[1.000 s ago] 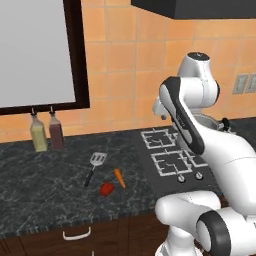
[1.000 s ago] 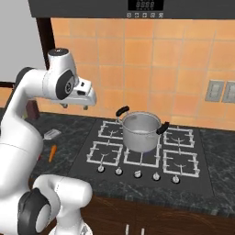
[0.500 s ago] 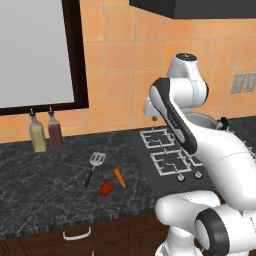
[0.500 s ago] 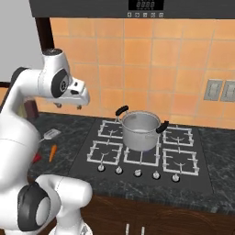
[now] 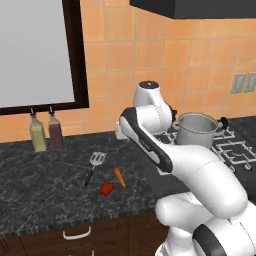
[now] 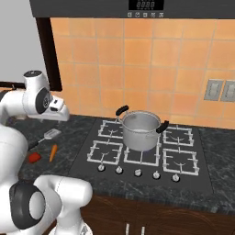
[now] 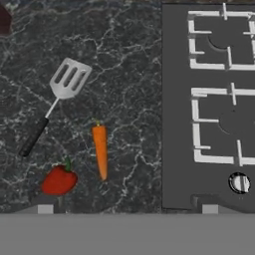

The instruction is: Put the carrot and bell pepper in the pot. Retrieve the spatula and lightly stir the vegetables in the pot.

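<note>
A small orange carrot lies on the dark counter, with the red bell pepper just beside it. The spatula lies close by, slotted blade toward the wall. All three also appear from the base: carrot, bell pepper, spatula. The steel pot stands on the stove's middle burner. My gripper hangs high over the counter between the vegetables and the stove, open and holding nothing. Its hand points down.
Two oil bottles stand against the wall at the counter's left. The black stove has knobs along its front. A dark-framed window rises behind the counter. My own arm arches over the counter's right part.
The arm has swung left from above the stove to over the counter. The pot now shows in the left base view. The carrot, pepper and spatula have not moved.
</note>
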You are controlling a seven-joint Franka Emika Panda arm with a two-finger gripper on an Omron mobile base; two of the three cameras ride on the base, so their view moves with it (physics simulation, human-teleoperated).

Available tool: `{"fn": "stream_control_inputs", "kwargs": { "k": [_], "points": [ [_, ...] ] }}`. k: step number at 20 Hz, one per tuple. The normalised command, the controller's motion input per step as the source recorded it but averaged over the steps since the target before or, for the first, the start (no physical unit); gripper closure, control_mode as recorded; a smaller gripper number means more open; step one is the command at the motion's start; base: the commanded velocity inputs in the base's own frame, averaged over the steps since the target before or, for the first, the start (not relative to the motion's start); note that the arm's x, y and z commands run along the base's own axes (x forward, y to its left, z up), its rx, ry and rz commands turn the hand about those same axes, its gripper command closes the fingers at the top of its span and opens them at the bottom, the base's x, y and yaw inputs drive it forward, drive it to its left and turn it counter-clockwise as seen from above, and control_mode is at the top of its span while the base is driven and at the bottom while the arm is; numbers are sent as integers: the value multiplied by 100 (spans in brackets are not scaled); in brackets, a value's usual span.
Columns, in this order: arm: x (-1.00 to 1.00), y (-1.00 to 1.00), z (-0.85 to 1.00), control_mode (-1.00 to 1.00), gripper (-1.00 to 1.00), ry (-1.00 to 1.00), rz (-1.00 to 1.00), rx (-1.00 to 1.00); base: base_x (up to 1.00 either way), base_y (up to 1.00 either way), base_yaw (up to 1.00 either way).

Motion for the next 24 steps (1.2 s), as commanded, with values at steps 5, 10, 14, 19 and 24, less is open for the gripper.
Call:
{"fn": "stream_control_inputs", "kwargs": {
  "k": [5,10,14,19,24],
  "points": [
    [0,42,-100,-100,-100,0,0,0,0,0,0],
    [17,20,-85,-100,-100,0,0,0,0,0,0],
    [26,27,-75,-100,-100,1,0,0,0,0,0],
    [50,8,-50,-100,-100,2,-1,0,0,0,0],
    [55,7,-31,-100,-100,5,-1,0,0,0,0]
  ]
}}
